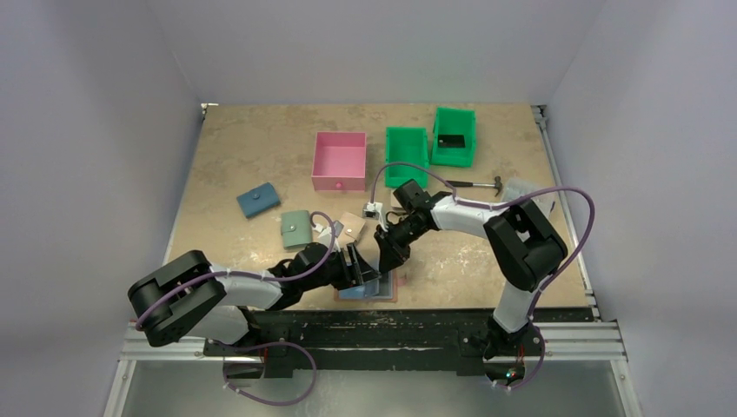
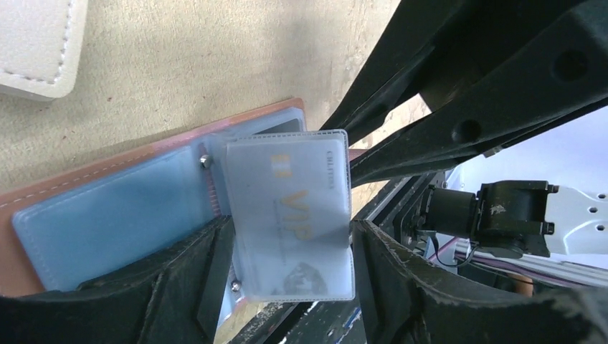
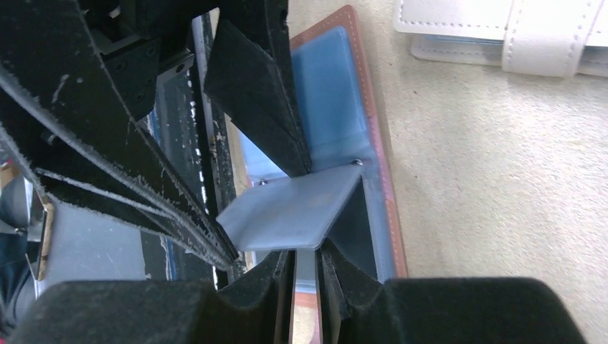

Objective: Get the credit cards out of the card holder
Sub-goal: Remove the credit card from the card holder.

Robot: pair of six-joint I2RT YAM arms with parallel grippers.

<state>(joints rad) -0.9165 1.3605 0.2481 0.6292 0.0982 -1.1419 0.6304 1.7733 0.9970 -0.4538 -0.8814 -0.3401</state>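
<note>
The reddish-brown card holder (image 1: 388,291) lies open at the table's near edge, light blue lining up (image 2: 107,222) (image 3: 326,93). A clear sleeve leaf stands up from its spine with the pale grey "VIP" card (image 2: 294,215) (image 3: 287,211) inside. My right gripper (image 1: 387,259) (image 3: 307,258) is shut on the sleeve's top edge; its fingers (image 2: 401,93) also show in the left wrist view. My left gripper (image 1: 358,265) (image 2: 287,272) is open, with one finger on each side of the sleeve. A dark flat shape (image 3: 355,222) lies under the sleeve; I cannot tell if it is the black card.
A beige wallet (image 1: 350,228) (image 2: 36,43) (image 3: 502,32) lies just behind the holder. A sage green wallet (image 1: 295,228) and a blue wallet (image 1: 258,201) lie left. A pink box (image 1: 339,161), two green bins (image 1: 407,145), one holding a black item (image 1: 451,140), and a hammer (image 1: 476,184) stand behind.
</note>
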